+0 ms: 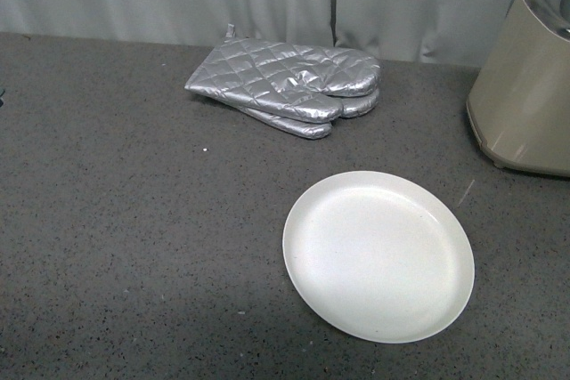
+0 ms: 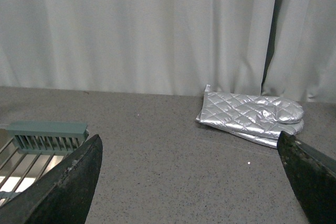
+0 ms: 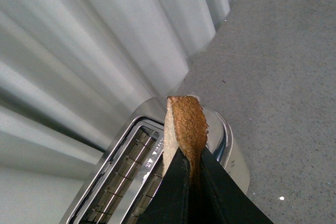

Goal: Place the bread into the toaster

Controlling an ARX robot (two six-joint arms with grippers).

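In the right wrist view my right gripper (image 3: 190, 174) is shut on the bread (image 3: 185, 124), a light-brown slice seen edge-on with a dark crust. It hangs above the toaster (image 3: 231, 156), over its shiny silver top with two long slots (image 3: 123, 169). In the front view the beige toaster (image 1: 525, 86) stands at the right edge; neither arm shows there. My left gripper (image 2: 191, 182) is open and empty, high over the grey counter, its dark fingers (image 2: 68, 187) wide apart.
A round white plate (image 1: 378, 255) lies empty in front of the toaster. Quilted silver oven mitts (image 1: 289, 86) lie near the back curtain, also in the left wrist view (image 2: 252, 116). A green-edged wire rack (image 2: 44, 140) sits beside the left gripper.
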